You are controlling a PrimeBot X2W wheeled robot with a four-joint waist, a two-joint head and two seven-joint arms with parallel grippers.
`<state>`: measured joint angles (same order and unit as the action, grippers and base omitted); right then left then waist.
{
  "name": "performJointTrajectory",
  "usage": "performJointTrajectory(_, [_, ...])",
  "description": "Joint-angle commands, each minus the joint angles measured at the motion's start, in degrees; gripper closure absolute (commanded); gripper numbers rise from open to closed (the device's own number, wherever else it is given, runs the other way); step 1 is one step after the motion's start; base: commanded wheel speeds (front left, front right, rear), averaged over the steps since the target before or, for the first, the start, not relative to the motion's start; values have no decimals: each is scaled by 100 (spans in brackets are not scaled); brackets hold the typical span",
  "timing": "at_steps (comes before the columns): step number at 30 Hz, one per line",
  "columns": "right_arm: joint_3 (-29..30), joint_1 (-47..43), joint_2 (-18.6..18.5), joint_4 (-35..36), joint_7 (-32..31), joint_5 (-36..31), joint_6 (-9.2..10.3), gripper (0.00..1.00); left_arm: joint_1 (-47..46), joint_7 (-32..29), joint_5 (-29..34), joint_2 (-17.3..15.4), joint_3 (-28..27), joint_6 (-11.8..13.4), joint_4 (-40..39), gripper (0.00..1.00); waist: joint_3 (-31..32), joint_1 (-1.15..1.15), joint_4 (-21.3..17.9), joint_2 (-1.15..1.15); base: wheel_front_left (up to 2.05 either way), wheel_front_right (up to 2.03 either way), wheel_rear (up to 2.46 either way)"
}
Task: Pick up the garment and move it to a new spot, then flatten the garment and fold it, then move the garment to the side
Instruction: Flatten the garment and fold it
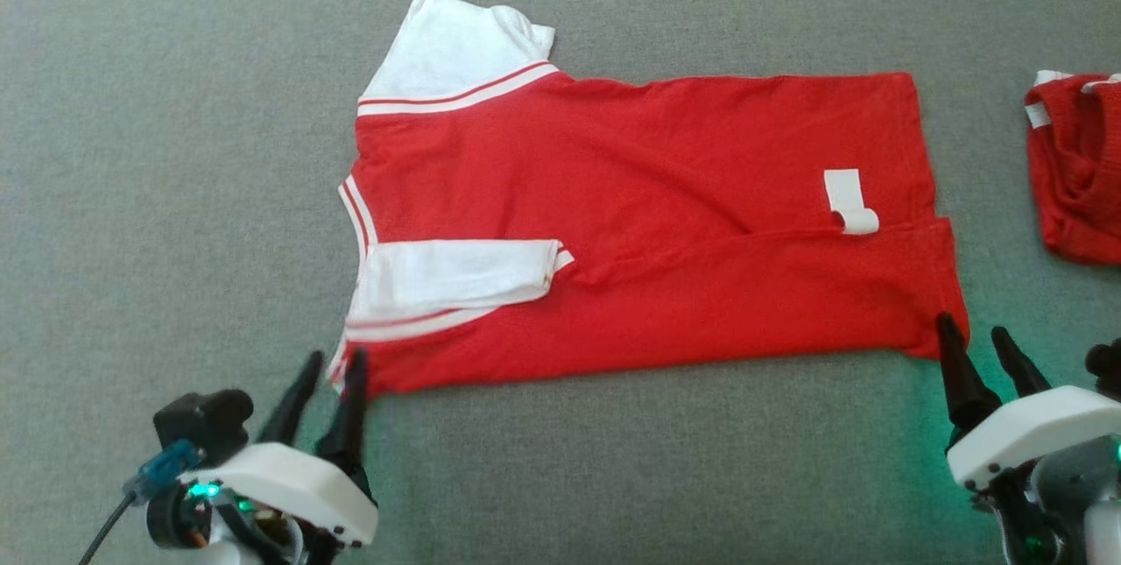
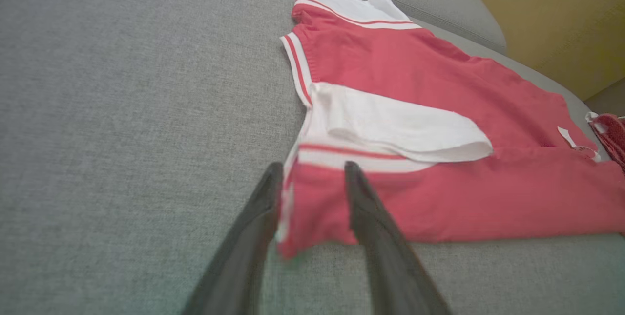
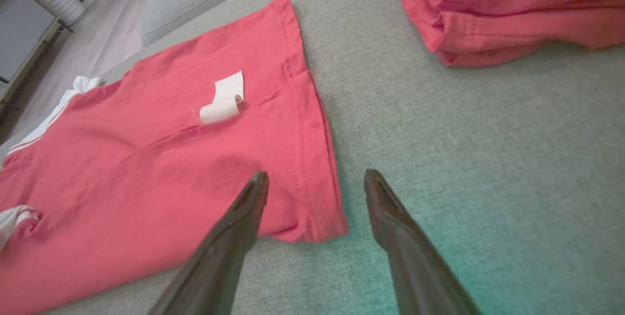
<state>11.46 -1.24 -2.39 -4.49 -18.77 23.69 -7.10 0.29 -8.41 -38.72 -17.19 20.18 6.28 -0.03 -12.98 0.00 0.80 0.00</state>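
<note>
Right of garment [image 1: 639,223], red heap [image 1: 1075,171] half off-view

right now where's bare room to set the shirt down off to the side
Widest bare grey surface lies left of the shirt, past its collar. A clear strip runs along the near edge between the left gripper and right gripper. Crowded on the right: only a narrow gap separates the hem from the second red garment.
</note>
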Motion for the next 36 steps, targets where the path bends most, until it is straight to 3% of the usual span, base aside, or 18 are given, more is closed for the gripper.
performJointTrajectory(1, [-94,124,-49,190,78,-22,-39,0,-263,67,70,-81,-260,-13,-146,0,-12,0,-12,0,0,0,0])
performJointTrajectory(9, [15,512,-49,665,219,-234,-39,0,-1247,16,397,-573,-465,-146,-405,0,-267,0,-63,0,0,0,0])
performJointTrajectory(15, [-258,1154,-49,1243,41,-429,-39,0,-3017,-510,646,-1078,-484,-561,-514,0,-653,0,-238,0,0,0,0])
performJointTrajectory(20, [-724,1728,-49,1441,-112,-507,-39,0,-4399,-1153,834,-1373,-229,-991,68,0,-1029,0,-564,0,0,0,0])
performJointTrajectory(24, [-1073,2076,-49,1490,-138,-540,-39,0,-5165,-1584,914,-1477,39,-1185,735,0,-1359,0,-837,0,0,0,0])
performJointTrajectory(36, [-1677,2471,-49,1545,56,-394,-39,0,-5905,-2043,1079,-1815,212,-1229,2285,0,-2037,0,-1500,0,0,0,0])
